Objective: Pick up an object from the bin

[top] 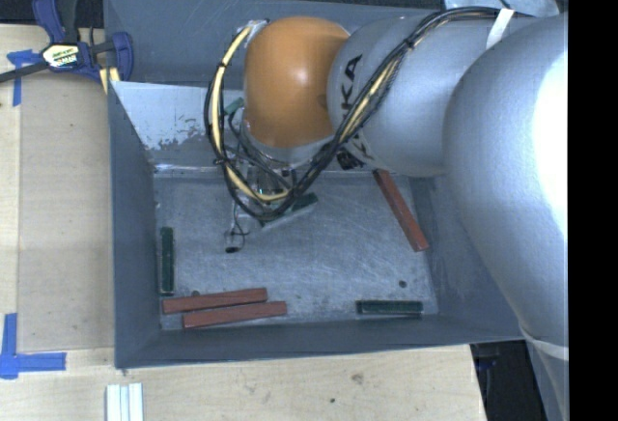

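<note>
My gripper (236,236) hangs below the orange wrist cover over the back-left part of the bin floor, its tip close to the bare floor. Just to its right a dark green stick (300,206) pokes out from under the wrist, partly hidden by cables. I see nothing held in the gripper. Another dark green stick (166,260) lies lengthwise along the left wall, a short way left of and below the gripper.
Two red-brown sticks (214,299) (235,314) lie side by side along the front wall. A dark green stick (389,308) rests at the front right. A red-brown stick (402,210) leans by the right wall under the arm.
</note>
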Controlling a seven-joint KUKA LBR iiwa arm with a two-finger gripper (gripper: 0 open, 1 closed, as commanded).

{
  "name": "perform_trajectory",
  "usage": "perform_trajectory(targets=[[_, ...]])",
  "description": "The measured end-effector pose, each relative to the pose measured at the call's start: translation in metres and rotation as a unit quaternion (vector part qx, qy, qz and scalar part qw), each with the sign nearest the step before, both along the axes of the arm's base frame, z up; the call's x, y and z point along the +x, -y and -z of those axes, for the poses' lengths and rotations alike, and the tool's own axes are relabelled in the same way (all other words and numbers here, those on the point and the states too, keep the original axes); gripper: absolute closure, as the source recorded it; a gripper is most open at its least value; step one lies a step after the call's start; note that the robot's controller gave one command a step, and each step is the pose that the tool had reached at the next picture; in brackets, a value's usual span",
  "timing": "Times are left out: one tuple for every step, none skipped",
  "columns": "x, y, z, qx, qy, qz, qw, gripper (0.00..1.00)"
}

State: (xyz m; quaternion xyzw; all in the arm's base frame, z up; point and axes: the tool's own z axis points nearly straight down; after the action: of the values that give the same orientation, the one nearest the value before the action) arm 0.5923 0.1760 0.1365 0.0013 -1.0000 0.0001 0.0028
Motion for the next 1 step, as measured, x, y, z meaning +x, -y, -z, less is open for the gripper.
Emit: perform_trajectory(targets=[[0.0023,0.0006,-0.0048,0.001,0.0041,0.001,1.0,0.0]])
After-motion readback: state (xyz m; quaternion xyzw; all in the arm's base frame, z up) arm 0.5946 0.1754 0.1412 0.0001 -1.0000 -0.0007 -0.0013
